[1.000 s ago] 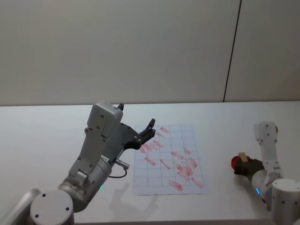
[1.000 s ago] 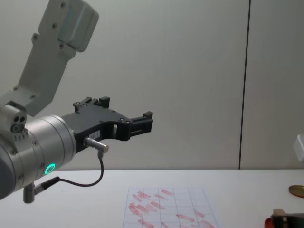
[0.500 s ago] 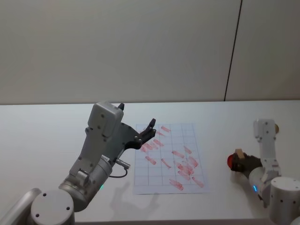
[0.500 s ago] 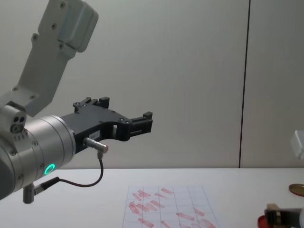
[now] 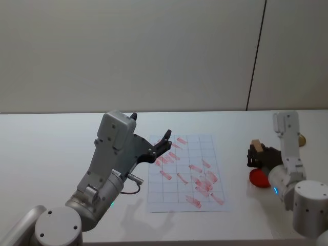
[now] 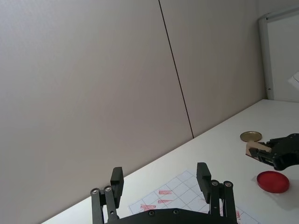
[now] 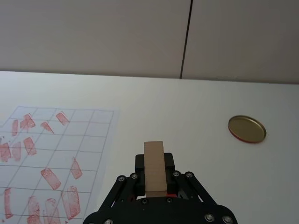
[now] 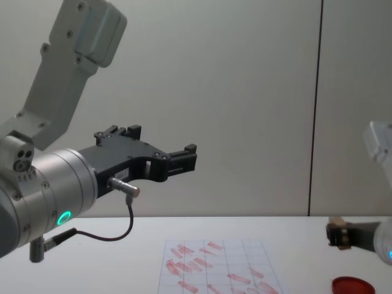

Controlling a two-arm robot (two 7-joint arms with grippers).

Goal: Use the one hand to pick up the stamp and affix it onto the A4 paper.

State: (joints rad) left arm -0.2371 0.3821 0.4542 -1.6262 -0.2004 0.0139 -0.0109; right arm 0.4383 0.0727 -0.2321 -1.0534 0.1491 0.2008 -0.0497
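Grips the wooden stamp (image 5: 257,146) in the right gripper (image 5: 254,155), seemingly just above the red dish (image 5: 260,178), three o'clock of the A4 paper (image 5: 184,174). Holds the left gripper (image 5: 163,142) spread, aloft.

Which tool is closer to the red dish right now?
Right. The right tool, holding the stamp, hangs close above the red dish; the left tool is raised over the A4 paper, well away.
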